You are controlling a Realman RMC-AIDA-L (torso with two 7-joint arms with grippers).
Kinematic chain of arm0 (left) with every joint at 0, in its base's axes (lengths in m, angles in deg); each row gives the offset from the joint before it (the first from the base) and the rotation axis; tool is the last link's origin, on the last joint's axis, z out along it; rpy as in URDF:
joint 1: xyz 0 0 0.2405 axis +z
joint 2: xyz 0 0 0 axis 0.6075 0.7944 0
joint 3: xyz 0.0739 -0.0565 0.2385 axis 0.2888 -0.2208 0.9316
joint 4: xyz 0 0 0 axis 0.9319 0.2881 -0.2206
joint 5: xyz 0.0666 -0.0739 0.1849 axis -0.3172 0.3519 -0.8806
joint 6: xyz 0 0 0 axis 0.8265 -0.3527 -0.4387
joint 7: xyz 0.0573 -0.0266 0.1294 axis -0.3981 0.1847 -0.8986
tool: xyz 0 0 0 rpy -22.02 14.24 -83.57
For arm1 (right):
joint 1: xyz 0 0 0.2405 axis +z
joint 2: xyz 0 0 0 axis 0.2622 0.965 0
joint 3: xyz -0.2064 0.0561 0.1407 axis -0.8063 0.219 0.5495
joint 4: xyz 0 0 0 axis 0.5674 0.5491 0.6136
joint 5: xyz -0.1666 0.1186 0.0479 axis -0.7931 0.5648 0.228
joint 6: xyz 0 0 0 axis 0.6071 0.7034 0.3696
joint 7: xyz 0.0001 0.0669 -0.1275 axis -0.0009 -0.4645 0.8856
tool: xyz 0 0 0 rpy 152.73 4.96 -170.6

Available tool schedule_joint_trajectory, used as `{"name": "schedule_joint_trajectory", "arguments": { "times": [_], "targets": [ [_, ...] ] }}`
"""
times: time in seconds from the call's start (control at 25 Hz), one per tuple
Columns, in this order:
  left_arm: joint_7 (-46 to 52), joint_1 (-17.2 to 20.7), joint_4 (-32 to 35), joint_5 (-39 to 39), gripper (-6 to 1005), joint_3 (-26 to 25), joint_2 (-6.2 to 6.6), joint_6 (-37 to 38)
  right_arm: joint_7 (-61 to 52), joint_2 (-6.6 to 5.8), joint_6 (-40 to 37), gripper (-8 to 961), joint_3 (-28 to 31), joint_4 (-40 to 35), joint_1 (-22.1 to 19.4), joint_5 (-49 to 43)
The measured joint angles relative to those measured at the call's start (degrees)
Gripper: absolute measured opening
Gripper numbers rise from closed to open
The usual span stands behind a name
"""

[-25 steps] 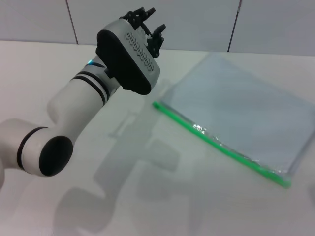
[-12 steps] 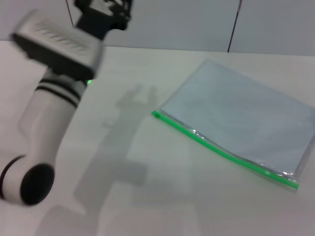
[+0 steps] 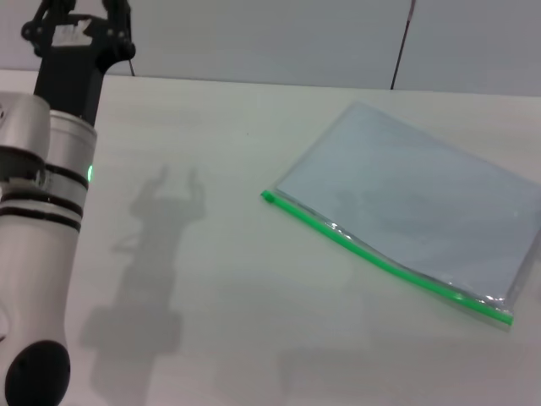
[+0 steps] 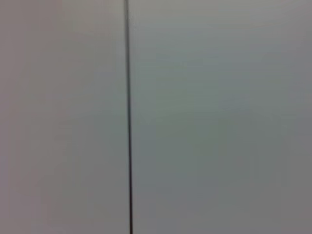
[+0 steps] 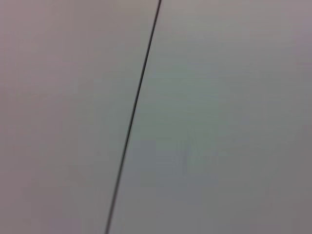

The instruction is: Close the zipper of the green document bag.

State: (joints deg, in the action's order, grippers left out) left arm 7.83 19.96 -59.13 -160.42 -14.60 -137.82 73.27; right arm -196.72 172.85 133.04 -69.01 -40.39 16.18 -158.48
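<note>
Bag: the bag (image 3: 414, 211) lay flat on the table (image 3: 237, 279), well off to the right of the left pincer (image 3: 76, 17) and nearer the robot than its tips.
Zipper: the green zipper (image 3: 380, 258) ran along the bag's near edge, from the end closest to the pincer down to the far right corner; no slider could be made out, nor whether the track was sealed.
Left pincer: raised at the table's far left edge, holding nothing, its fingers looked spread.
Right pincer: not in view; its state could not be told.
Handling: likely light, thin, floppy and slick, so it could slide when pulled.
Hold: probably pin 1 zipper end and pinch the slider.
</note>
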Motion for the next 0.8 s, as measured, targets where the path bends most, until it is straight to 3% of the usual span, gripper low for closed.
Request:
{"name": "schedule_joint_trajectory", "arguments": {
  "times": [0.24, 0.8],
  "targets": [
    [-0.4, -0.8, 3.1, 0.5, 404, 2.8, -0.21, 0.9, -0.1, -0.23, 10.0, 416, -7.8, 10.1, 5.7, 9.7],
    [0.7, -5.1, 10.7, 4.3, 398, 8.3, -0.16, 3.2, -0.1, -0.35, 10.4, 417, -11.2, 15.0, 8.8, 15.6]
  ]
}}
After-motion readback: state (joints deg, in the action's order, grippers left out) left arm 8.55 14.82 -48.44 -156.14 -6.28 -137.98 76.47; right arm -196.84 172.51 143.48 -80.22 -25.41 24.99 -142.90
